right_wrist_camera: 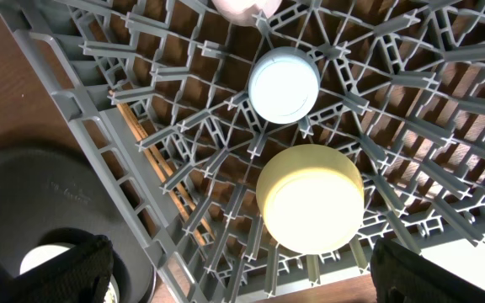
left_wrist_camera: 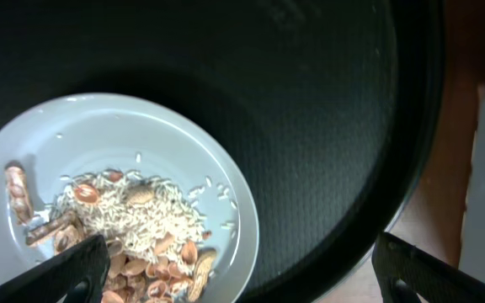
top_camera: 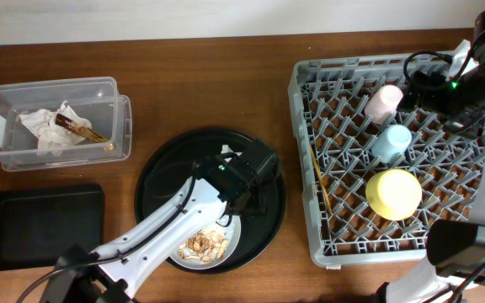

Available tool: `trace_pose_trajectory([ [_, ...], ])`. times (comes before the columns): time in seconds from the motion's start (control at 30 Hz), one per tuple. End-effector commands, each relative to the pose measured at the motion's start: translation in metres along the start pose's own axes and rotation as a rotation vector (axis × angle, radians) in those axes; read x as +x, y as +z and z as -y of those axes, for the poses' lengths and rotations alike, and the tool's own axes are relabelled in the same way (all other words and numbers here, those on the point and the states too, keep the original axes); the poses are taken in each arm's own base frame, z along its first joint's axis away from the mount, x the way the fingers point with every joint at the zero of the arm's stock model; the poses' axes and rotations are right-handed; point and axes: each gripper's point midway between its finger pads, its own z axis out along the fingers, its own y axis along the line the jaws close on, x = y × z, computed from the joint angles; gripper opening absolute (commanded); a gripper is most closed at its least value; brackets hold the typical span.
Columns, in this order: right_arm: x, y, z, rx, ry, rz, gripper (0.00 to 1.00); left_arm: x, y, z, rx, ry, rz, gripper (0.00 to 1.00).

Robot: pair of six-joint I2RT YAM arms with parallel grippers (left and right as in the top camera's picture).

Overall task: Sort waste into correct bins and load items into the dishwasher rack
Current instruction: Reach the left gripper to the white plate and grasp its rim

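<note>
The pale grey plate [top_camera: 226,249] lies in the large round black tray and holds beige-orange food scraps [top_camera: 203,244]; in the left wrist view they are rice and nut shells [left_wrist_camera: 133,223] on the plate [left_wrist_camera: 226,181]. My left gripper [top_camera: 236,202] hovers open and empty over the plate's edge [left_wrist_camera: 242,282]. The grey dishwasher rack [top_camera: 303,126] holds the pink cup [top_camera: 384,101], light blue cup [top_camera: 391,143], yellow bowl [top_camera: 393,194] and chopsticks [top_camera: 320,181]. My right gripper [top_camera: 428,84] is open and empty above the rack [right_wrist_camera: 242,278]. White napkins with a brown wrapper stick [top_camera: 57,126] lie in the clear box [top_camera: 108,93].
The shallow black rectangular tray [top_camera: 40,225] sits at the front left. The large round black tray [top_camera: 158,181] is in the middle [left_wrist_camera: 327,126]. In the right wrist view the blue cup [right_wrist_camera: 284,84], yellow bowl [right_wrist_camera: 310,198] and chopsticks [right_wrist_camera: 162,164] sit in the rack [right_wrist_camera: 99,109].
</note>
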Motion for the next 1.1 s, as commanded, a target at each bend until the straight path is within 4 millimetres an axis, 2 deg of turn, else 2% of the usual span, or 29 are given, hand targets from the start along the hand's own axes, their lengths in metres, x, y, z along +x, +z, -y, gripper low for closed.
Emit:
trace_pose_trajectory([
  [0.0,-0.002,-0.004,0.002,0.010,0.012,0.017,0.98,-0.005,0.016,-0.007,-0.080,-0.092,0.014,0.95],
  [0.1,-0.002,-0.004,0.002,0.010,0.012,0.017,0.98,0.006,0.037,-0.003,-0.126,-0.110,-0.036,0.84],
  [0.23,-0.002,-0.004,0.002,0.010,0.012,0.017,0.98,0.019,0.055,0.002,-0.172,-0.168,-0.071,0.82],
  [0.27,-0.002,-0.004,0.002,0.010,0.012,0.017,0.98,0.020,0.057,0.002,-0.178,-0.183,-0.074,0.76],
  [0.3,-0.002,-0.004,0.002,0.010,0.012,0.017,0.98,0.020,0.059,0.002,-0.183,-0.204,-0.076,0.71],
  [0.4,-0.002,-0.004,0.002,0.010,0.012,0.017,0.98,0.020,0.065,0.003,-0.185,-0.224,-0.074,0.68],
  [0.53,-0.002,-0.004,0.002,0.010,0.012,0.017,0.99,0.019,0.071,0.005,-0.188,-0.251,-0.075,0.49],
  [0.67,-0.002,-0.004,0.002,0.010,0.012,0.017,0.98,0.024,0.085,0.003,-0.218,-0.265,-0.099,0.48],
  [0.77,-0.002,-0.004,0.002,0.010,0.012,0.017,0.98,0.028,0.091,0.002,-0.231,-0.262,-0.115,0.42],
  [0.9,-0.002,-0.004,0.002,0.010,0.012,0.017,0.98,0.029,0.094,0.001,-0.239,-0.260,-0.120,0.25],
  [1.0,-0.002,-0.004,0.002,0.010,0.012,0.017,0.98,0.028,0.094,0.000,-0.243,-0.260,-0.114,0.18],
  [1.07,-0.002,-0.004,0.002,0.010,0.012,0.017,0.98,0.028,0.093,0.000,-0.244,-0.259,-0.115,0.07],
])
